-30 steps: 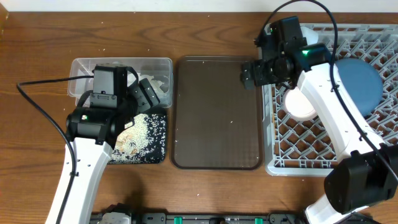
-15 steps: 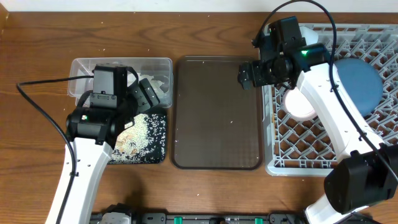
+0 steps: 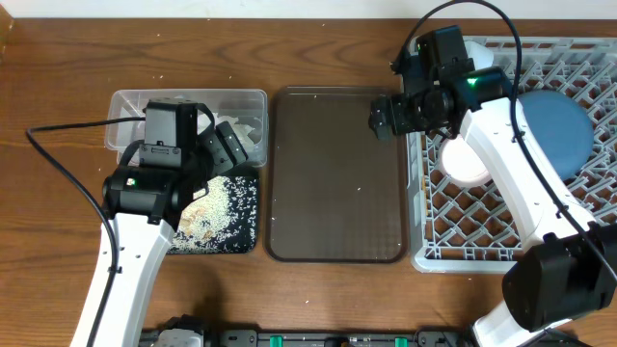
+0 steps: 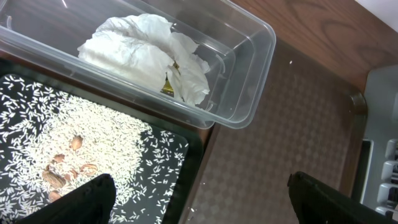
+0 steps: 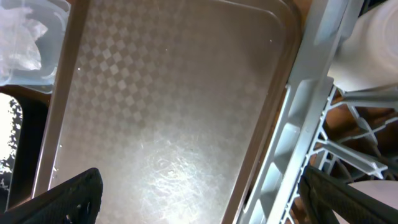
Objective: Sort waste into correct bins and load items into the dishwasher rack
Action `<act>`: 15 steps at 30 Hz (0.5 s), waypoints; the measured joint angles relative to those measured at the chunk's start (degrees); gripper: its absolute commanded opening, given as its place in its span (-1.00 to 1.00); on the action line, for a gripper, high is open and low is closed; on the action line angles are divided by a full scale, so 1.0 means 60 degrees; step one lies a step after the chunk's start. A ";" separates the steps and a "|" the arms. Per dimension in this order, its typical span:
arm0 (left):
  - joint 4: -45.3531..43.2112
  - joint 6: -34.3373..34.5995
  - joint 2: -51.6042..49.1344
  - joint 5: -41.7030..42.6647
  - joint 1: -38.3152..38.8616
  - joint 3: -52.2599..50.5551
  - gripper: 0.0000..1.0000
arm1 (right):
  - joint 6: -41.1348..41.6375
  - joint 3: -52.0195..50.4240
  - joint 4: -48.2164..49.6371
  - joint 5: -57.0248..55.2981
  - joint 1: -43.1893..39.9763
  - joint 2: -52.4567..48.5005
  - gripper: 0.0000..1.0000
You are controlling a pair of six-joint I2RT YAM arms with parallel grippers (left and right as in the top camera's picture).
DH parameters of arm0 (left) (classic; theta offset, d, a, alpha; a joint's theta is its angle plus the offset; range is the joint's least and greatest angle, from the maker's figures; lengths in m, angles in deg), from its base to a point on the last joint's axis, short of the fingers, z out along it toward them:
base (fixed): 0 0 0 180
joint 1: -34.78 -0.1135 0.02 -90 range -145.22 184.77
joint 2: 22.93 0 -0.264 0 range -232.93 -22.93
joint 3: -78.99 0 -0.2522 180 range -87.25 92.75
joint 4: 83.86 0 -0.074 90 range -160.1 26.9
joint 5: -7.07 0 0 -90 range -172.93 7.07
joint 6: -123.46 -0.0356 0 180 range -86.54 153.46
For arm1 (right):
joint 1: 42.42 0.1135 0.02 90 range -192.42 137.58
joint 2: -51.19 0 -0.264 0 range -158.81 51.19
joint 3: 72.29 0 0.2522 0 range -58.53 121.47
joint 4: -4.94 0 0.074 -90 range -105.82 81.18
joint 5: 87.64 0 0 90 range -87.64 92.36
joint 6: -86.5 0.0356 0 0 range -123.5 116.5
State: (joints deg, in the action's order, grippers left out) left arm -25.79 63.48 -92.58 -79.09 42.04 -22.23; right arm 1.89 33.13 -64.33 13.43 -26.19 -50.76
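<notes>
Sitting in the clear tub (image 4: 249,68): crumpled tissue (image 4: 143,53), with a yellow-green wrapper (image 4: 168,87) tucked against it.
Black tray (image 4: 186,162): lies along the tub's long side, loose rice (image 4: 81,137) scattered over it.
Left pincer (image 4: 199,196): released and empty, above the corner where tub and black tray meet.
Right pincer (image 5: 202,196): released and empty, over the brown serving tray (image 3: 337,173) at its edge beside the rack (image 3: 453,222).
Rack contents: deep-blue bowl (image 3: 559,130) and small white bowl (image 3: 465,164), near each other among the pegs.
Tabletop (image 3: 58,96): carries tub, trays and rack.

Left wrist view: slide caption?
Crumpled white tissue in clear plastic tub; loose white rice on shallow black tray alongside.
</notes>
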 measured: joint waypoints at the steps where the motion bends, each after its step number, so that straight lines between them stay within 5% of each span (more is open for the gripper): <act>1: 0.0000 0.0000 0.0000 0.0000 0.0000 0.0000 0.83 | 0.0000 0.0000 0.0007 -0.0022 -0.0004 0.0015 0.98; 6: 0.0004 0.0000 0.0000 0.0000 0.0000 0.0000 0.82 | 0.0000 -0.0073 0.0280 -0.0098 -0.0004 0.0692 0.98; 15: 0.0004 0.0000 0.0000 -0.0004 0.0000 0.0000 0.82 | -0.0047 -0.0062 0.1912 -0.1373 -0.0004 0.4885 0.99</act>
State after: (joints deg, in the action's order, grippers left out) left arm -25.77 63.48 -92.58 -79.12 42.04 -22.23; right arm 1.60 32.76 -52.85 5.19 -26.21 -21.45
